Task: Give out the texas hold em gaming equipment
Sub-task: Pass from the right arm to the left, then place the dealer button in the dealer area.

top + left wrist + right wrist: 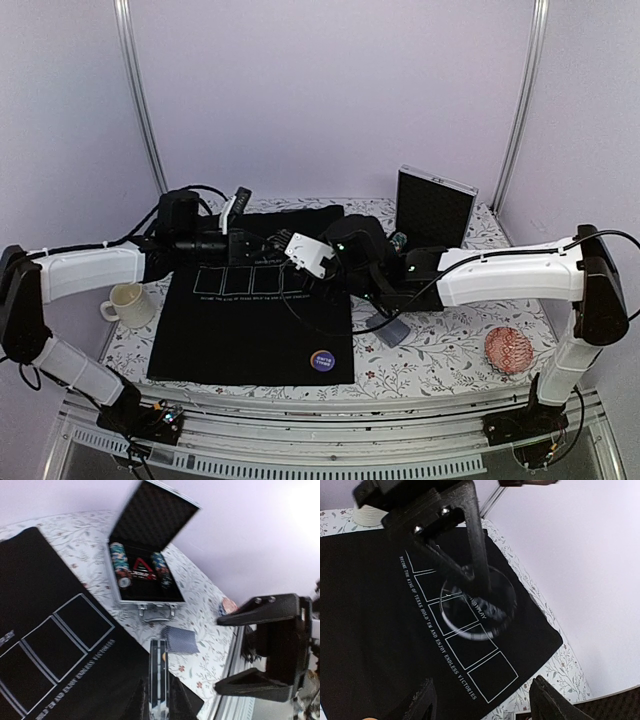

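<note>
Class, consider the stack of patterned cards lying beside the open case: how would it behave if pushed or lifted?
The cards lie neatly squared, so a gentle push would probably shift them as one block rather than spread them. They look thin and flat on the tablecloth, so likely light but awkward to lift.

Cream mug [127, 304], left edge; red patterned disc [509, 350], lower right; both on floral tablecloth [450, 345].
</note>
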You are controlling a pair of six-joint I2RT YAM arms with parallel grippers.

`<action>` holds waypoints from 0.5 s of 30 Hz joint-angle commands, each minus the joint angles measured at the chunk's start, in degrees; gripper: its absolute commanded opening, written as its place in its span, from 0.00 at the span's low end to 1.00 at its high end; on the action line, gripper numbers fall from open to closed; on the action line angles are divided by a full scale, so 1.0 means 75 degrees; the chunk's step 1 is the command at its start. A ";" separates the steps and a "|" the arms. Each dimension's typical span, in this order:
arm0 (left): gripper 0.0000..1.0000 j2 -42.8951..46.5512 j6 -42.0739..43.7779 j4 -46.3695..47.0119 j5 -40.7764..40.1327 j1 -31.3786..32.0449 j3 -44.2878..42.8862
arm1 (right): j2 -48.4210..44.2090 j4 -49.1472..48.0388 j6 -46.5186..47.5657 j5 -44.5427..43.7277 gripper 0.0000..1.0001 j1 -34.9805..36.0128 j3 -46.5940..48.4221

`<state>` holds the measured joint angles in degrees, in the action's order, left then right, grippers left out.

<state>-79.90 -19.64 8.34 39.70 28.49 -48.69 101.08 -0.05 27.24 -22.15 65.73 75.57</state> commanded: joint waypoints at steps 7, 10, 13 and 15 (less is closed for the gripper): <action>0.00 -0.2074 -0.2619 0.2019 -0.2129 -0.1946 -0.0622 | -0.1043 0.0087 -0.2021 0.1753 0.73 -0.1520 -0.0408; 0.00 -0.3263 -0.2894 0.2033 -0.2432 -0.2216 -0.1792 | -0.1032 0.0164 -0.2337 0.1883 0.75 -0.1761 -0.0436; 0.00 -0.4653 -0.3041 0.1529 -0.2410 -0.2353 -0.3162 | -0.1059 0.0210 -0.2435 0.1859 0.75 -0.1829 -0.0514; 0.00 -0.5443 -0.3095 0.1276 -0.2460 -0.2368 -0.3950 | -0.1103 0.0198 -0.2437 0.1825 0.76 -0.1846 -0.0609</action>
<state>-112.18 -39.86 18.46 23.09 11.55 -68.66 94.30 0.43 11.70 -10.24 51.77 72.42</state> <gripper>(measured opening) 0.079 0.754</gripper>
